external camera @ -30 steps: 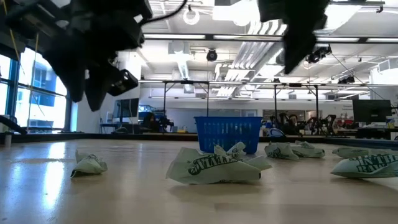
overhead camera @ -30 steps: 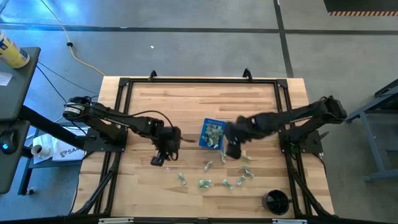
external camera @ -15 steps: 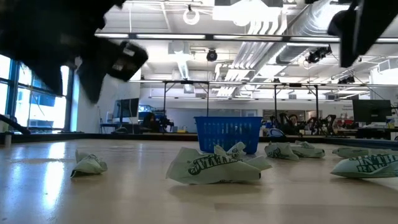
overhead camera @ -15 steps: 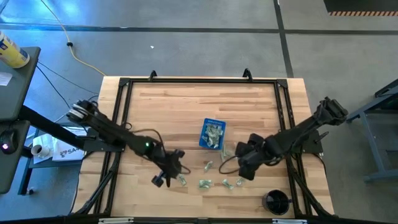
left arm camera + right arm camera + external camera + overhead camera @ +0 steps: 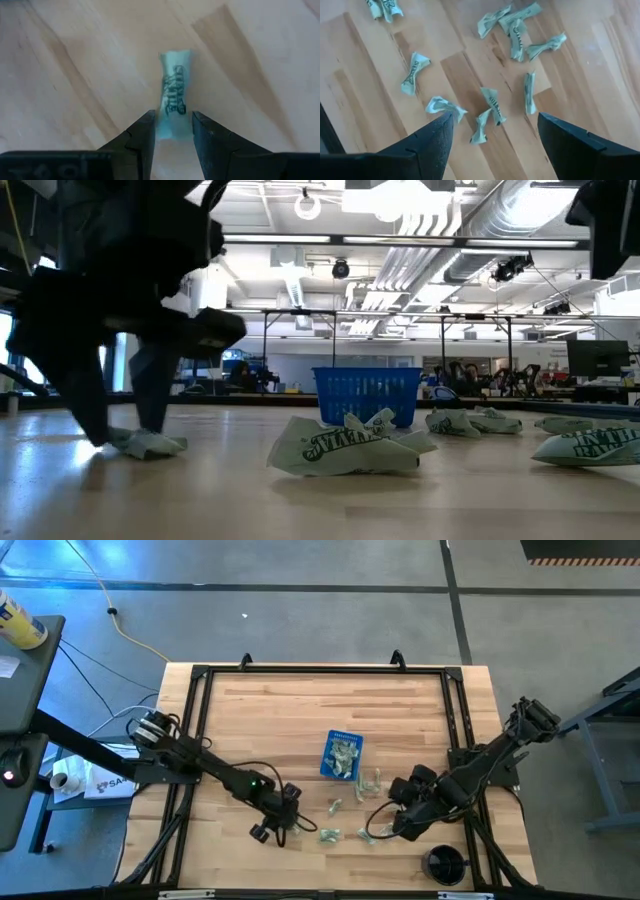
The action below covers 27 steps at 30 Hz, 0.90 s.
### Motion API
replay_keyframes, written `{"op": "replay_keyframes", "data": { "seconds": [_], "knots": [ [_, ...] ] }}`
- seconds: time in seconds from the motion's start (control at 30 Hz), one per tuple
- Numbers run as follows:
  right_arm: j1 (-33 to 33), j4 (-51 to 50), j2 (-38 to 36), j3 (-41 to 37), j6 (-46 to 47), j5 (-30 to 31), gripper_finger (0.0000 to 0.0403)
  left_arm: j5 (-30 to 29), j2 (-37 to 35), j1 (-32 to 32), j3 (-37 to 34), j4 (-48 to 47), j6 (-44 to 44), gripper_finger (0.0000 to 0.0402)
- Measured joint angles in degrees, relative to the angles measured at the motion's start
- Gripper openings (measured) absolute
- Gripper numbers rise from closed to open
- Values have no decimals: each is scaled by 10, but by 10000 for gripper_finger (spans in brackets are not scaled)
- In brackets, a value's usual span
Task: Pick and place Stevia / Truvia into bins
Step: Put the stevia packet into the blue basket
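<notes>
Left wrist view: the left end effector (image 5: 172,131) sits open around a Stevia sachet (image 5: 173,107), not squeezing yet. It looks light and crumply (easy to slip), so pinch its middle; the right end effector (image 5: 492,131) hangs open too.

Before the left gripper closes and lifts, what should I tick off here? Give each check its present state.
1. Sachet sits between the fingers of the left gripper: ok.
2. Left gripper is down at the table: ok, its fingers reach the wood in the low view.
3. Only one sachet in the grip zone: ok.
4. Blue bin has room: ok, though sachets already lie in it.
5. Right gripper keeps clear of the left: ok, open above the loose sachets.
6. Firm grip on the sachet: not yet.
</notes>
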Motion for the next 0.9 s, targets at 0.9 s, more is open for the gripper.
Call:
{"op": "replay_keyframes", "data": {
  "seconds": [0.9],
  "knots": [
    [15, -6, 0, 0, 49, -12, 279, -61, -43, 236, 151, -10, 64, 37]
  ]
}}
